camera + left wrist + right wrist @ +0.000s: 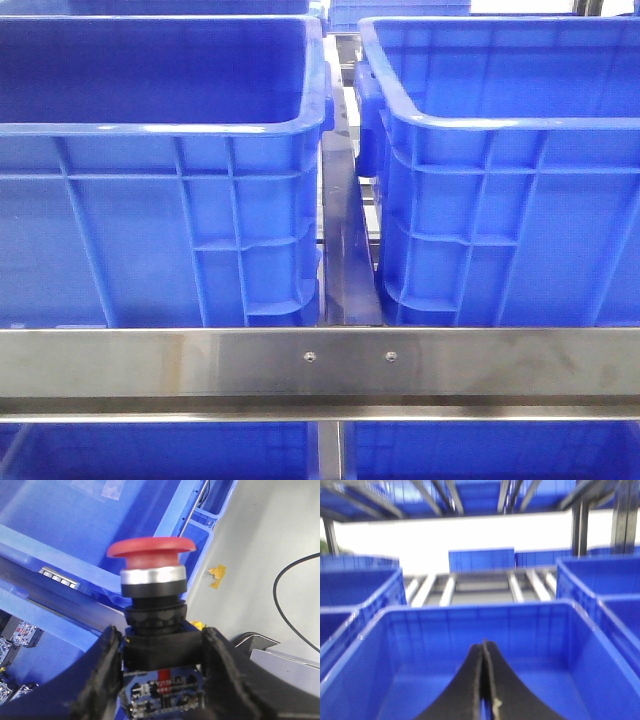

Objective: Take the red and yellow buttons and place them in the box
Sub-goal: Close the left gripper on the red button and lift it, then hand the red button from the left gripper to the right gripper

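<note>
Red button (151, 547) appeared only in the left wrist view, at the centre of the frame: a red mushroom cap over a silver collar and a black threaded body, standing upright. Its black base sat clamped between the dark fingers (102, 680) of the left gripper (161, 667), whose jaws were closed against both sides of that base. Behind it, across the upper left of the frame, ran the wall of a blue crate (75, 525), and a grey floor with a black cable (295, 605) filled the right side. No yellow button showed in any view.

Front view: two blue crates stood side by side, the left crate (160, 240) and the right crate (500, 240), with a narrow gap between them and a steel rail (320, 365) crossing the lower part of the frame. Neither arm showed there.

Right wrist view: the right gripper (485, 690) sat at bottom centre, jaws pressed together with nothing between them, above the interior of a blue box (485, 630). More blue crates lay at the left, right and rear.
</note>
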